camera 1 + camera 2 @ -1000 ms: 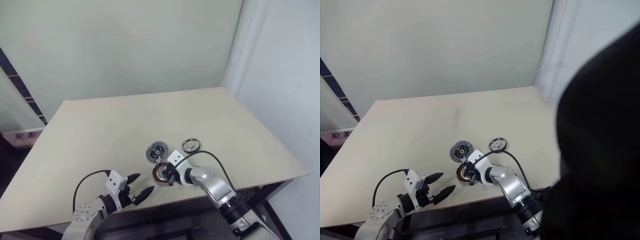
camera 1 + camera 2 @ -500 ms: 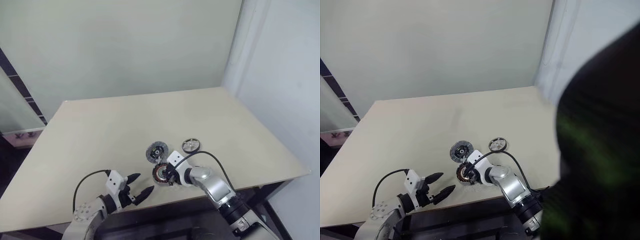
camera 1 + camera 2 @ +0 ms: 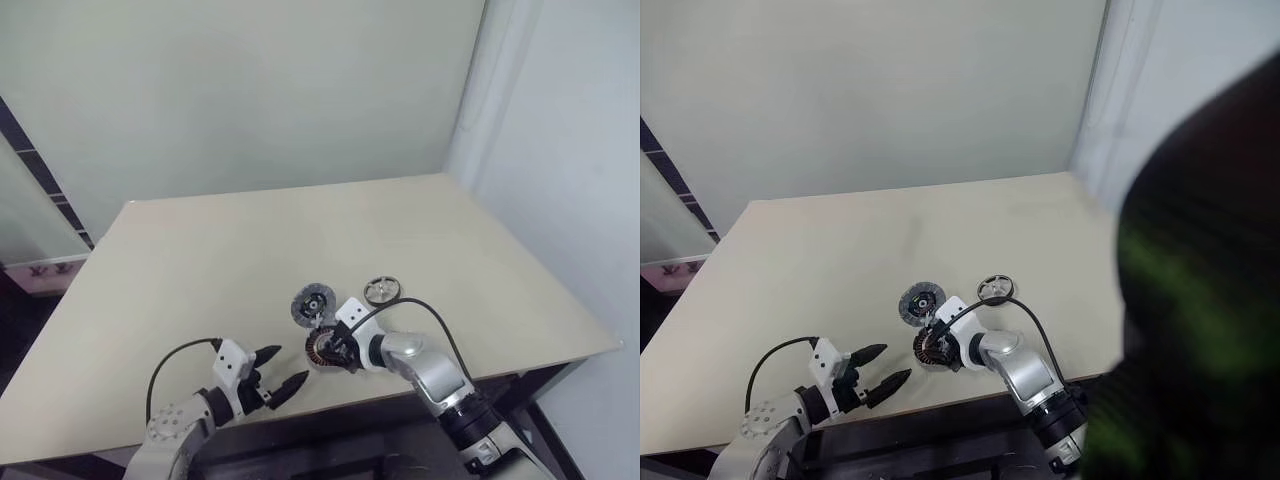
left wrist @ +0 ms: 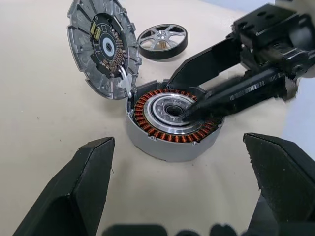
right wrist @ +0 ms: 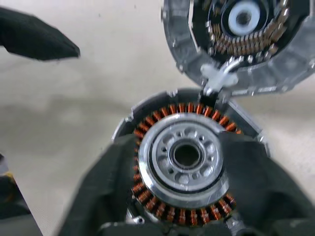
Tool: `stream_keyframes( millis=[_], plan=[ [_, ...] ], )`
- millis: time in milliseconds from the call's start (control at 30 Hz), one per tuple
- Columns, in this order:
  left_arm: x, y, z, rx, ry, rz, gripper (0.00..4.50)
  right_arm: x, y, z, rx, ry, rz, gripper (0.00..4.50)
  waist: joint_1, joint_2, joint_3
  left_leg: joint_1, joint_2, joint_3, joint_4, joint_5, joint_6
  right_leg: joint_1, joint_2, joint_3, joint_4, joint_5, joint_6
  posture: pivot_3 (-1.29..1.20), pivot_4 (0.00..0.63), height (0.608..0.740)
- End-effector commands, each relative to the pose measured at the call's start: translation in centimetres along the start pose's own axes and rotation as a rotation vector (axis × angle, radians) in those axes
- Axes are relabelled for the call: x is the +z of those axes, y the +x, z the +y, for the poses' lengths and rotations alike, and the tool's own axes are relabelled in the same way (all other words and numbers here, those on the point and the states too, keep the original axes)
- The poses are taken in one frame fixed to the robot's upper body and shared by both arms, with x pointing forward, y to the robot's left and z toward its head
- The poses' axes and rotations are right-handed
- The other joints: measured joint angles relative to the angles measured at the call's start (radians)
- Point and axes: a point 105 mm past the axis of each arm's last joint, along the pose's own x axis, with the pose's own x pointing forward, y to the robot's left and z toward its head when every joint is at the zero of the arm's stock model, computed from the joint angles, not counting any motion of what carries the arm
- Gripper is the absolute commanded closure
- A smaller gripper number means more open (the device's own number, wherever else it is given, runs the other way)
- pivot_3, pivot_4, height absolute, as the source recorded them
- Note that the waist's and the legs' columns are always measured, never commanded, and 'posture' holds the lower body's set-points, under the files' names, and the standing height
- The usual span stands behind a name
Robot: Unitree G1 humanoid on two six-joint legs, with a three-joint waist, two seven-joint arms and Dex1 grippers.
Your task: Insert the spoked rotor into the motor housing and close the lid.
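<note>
The motor housing (image 4: 172, 123) lies on the table near its front edge, copper windings ringing a silver centre. Its lid (image 4: 103, 46) stands hinged open on the far side, its inner face showing. The spoked rotor (image 4: 162, 40) lies flat on the table beyond, to the right of the lid. My right gripper (image 3: 334, 352) reaches over the housing (image 5: 182, 162) with its jaws apart, one finger over the centre and the other at the far rim. My left gripper (image 3: 288, 366) hovers open just left of the housing, holding nothing.
The beige table (image 3: 200, 260) runs out far to the left and back. Its front edge is close beneath both hands. A pale wall stands at the right, and a large dark shape (image 3: 1200, 300) covers the right side of the right eye view.
</note>
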Motion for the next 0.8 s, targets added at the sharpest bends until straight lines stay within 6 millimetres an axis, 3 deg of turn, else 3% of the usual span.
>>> stream_keyframes(
  millis=[33,167,333,533,633,800],
  plan=[
    [1.0,0.2,0.2,-0.009,0.043,-0.024,0.0,1.9,-0.2,-0.2,-0.014,-0.023,-0.069,3.04,0.0,0.0,0.0,0.0,0.0,0.0,0.0,0.0,0.0,0.0,0.0,0.0,0.0,0.0,0.0,0.0,0.0,0.74],
    [1.1,0.2,0.3,-0.008,0.047,-0.025,0.0,0.9,0.4,-0.3,-0.032,-0.034,-0.035,4.47,0.0,0.0,0.0,0.0,0.0,0.0,0.0,0.0,0.0,0.0,0.0,0.0,0.0,0.0,0.0,0.0,0.0,0.74],
    [1.2,0.2,0.4,-0.001,0.051,-0.031,0.0,-1.5,0.9,-0.4,-0.044,-0.052,0.039,4.47,0.0,0.0,0.0,0.0,0.0,0.0,0.0,0.0,0.0,0.0,0.0,0.0,0.0,0.0,0.0,0.0,0.0,0.74],
    [1.2,0.2,0.4,0.003,0.05,-0.034,0.0,1.2,-0.1,-1.3,-0.072,0.013,-0.053,4.47,0.0,0.0,0.0,0.0,0.0,0.0,0.0,0.0,0.0,0.0,0.0,0.0,0.0,0.0,0.0,0.0,0.0,0.74],
    [1.3,0.3,0.3,0.002,0.05,-0.039,0.0,2.5,-0.9,-1.8,-0.072,0.028,-0.088,3.87,0.0,0.0,0.0,0.0,0.0,0.0,0.0,0.0,0.0,0.0,0.0,0.0,0.0,0.0,0.0,0.0,0.0,0.74],
    [1.4,0.5,0.3,-0.005,0.052,-0.045,0.0,4.0,-2.4,-3.3,-0.116,0.109,-0.151,2.07,0.0,0.0,0.0,0.0,0.0,0.0,0.0,0.0,0.0,-0.001,0.0,0.0,0.0,0.0,0.0,0.0,0.0,0.74]
  ],
)
